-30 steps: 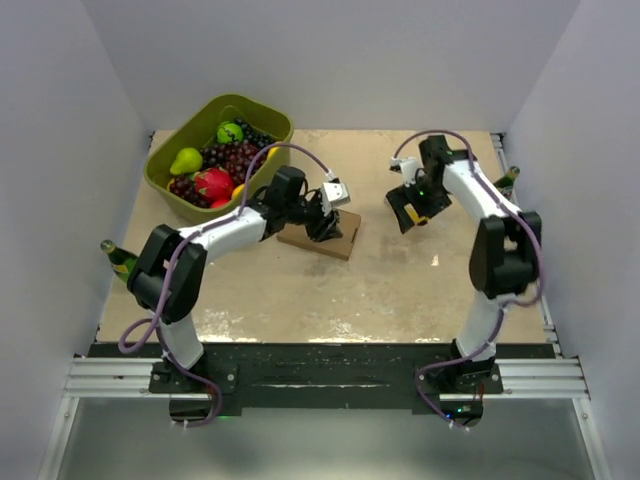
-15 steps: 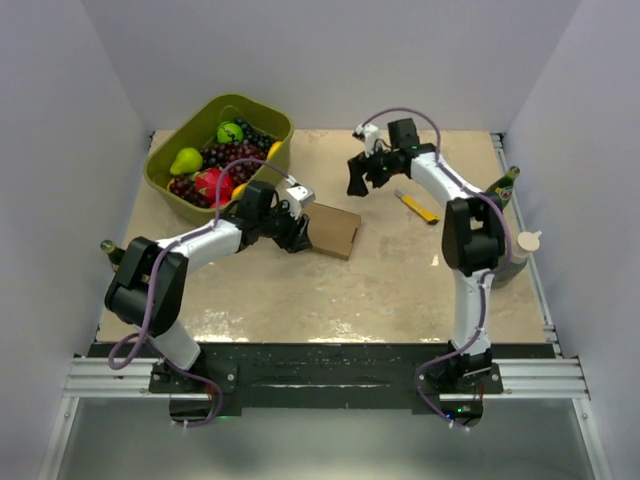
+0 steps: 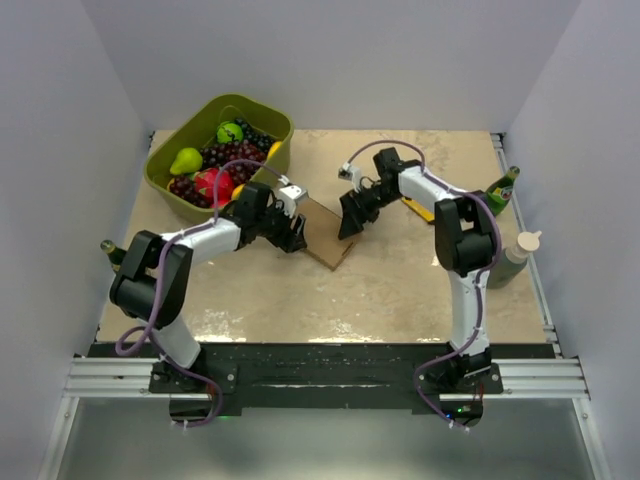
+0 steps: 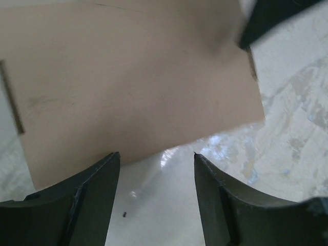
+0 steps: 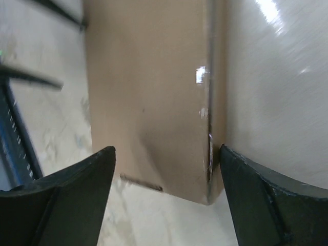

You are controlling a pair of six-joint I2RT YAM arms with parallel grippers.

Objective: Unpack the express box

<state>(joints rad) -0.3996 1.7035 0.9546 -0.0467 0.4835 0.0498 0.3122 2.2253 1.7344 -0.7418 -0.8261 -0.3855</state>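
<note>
Nearest on the table (image 3: 400,290), a green bottle (image 3: 118,256) lies at the left edge and a pale bottle with a white cap (image 3: 517,255) stands at the right edge. Just beyond them, around the middle, lies the express box (image 3: 325,238), tilted up on one edge with one end effector on each side. The left end effector (image 3: 293,232) sits at its left edge. Its wrist view shows the fingers apart with only bare table between them and the cardboard just past the tips, so it holds nothing. The right end effector (image 3: 350,215) hangs over the box's far right edge with its fingers spread wide. In its wrist view the box fills the space between them, and no clamping shows. As far as the pictures tell, the box is shut: no flap is raised and nothing lies out beside it. I judge the unpacking is at its start, with opening and emptying left to do. Farther right another green bottle (image 3: 503,187) leans by the table edge. At the far left corner an olive-green tub (image 3: 178,132) holds a pear (image 3: 186,160), dark grapes (image 3: 235,155), a red fruit (image 3: 212,183) and a round green fruit (image 3: 230,131).
</note>
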